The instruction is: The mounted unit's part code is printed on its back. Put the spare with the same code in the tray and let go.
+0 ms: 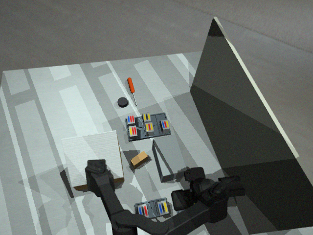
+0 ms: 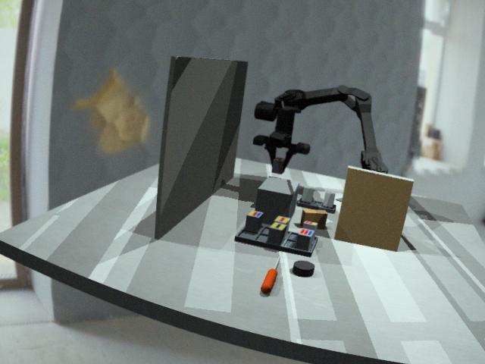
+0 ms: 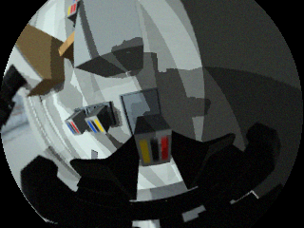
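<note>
My gripper [image 3: 151,132] [image 2: 279,164] [image 1: 194,178] is shut on a small grey spare [image 3: 154,147] [image 2: 278,161] with yellow, black and red stripes. It holds the spare in the air, above and just behind the tall grey mounted unit [image 2: 273,197] [image 1: 167,154] [image 3: 108,26]. A dark compartment tray [image 1: 157,133] [image 2: 250,237] in front of the unit holds several striped spares. A small dark holder [image 1: 152,211] [image 2: 313,205] [image 3: 82,116] near the arm's base holds two striped spares. The unit's back code is not readable.
A tall dark panel [image 1: 240,113] [image 2: 199,149] stands along the right side. A brown box with a white top [image 1: 91,152] [image 2: 372,211] stands left of the unit, with a small tan block [image 1: 139,158] [image 2: 314,216] beside it. An orange screwdriver [image 1: 130,84] [image 2: 269,280] and a black puck [image 1: 122,102] [image 2: 304,268] lie beyond the tray.
</note>
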You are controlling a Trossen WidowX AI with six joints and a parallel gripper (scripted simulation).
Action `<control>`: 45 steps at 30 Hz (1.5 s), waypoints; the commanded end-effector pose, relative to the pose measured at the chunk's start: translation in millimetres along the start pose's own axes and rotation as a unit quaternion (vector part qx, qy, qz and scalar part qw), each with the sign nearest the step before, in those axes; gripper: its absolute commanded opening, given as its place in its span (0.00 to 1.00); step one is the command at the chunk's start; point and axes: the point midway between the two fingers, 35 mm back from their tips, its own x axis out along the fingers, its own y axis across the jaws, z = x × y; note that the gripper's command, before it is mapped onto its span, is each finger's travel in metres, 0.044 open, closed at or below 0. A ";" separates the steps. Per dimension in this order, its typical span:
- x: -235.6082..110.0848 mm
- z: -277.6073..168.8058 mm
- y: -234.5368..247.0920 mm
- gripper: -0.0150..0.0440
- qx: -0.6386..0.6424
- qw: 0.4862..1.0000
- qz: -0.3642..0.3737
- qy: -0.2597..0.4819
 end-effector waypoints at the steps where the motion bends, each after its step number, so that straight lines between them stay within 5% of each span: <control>1: 4.2 0.9 0.3 0.25 -0.003 1.000 0.001 -0.002; 45: 44.0 -0.8 3.0 0.25 -0.003 1.000 0.000 0.001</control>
